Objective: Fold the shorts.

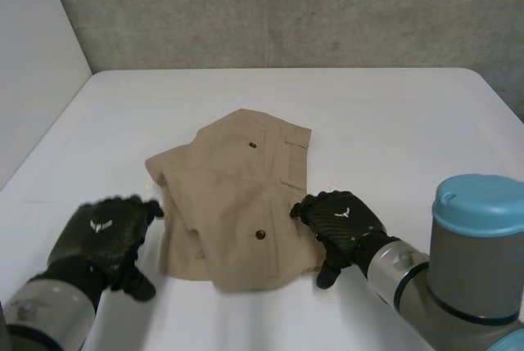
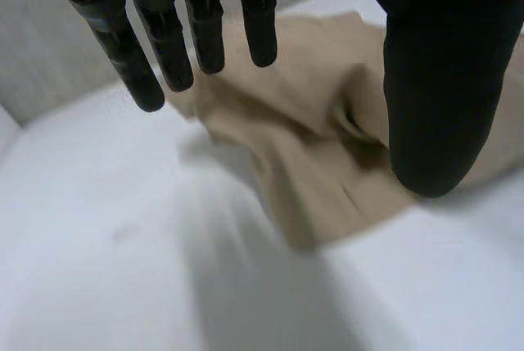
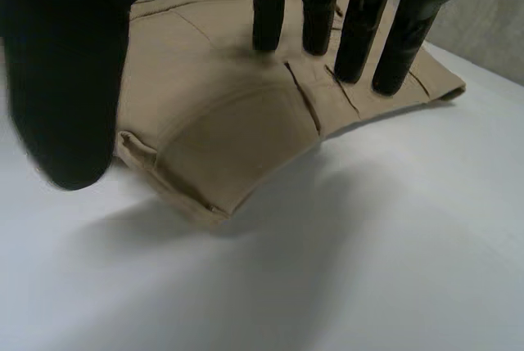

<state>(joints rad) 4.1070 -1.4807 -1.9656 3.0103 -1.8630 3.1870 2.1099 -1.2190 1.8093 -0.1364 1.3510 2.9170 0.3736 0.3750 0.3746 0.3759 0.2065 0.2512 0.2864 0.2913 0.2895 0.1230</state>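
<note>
Now we are judging that the tan shorts (image 1: pixel 237 204), lying doubled mid-table (image 1: pixel 393 122), want both side edges caught evenly. We are holding our left hand (image 1: pixel 102 236) spread and empty beside their left edge, our right hand (image 1: pixel 340 220) straight-fingered over the waistband, gripping nothing.

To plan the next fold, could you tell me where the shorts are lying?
In the head view the tan shorts lie on the white table, between the left hand and the right hand, which is at their right edge.
</note>
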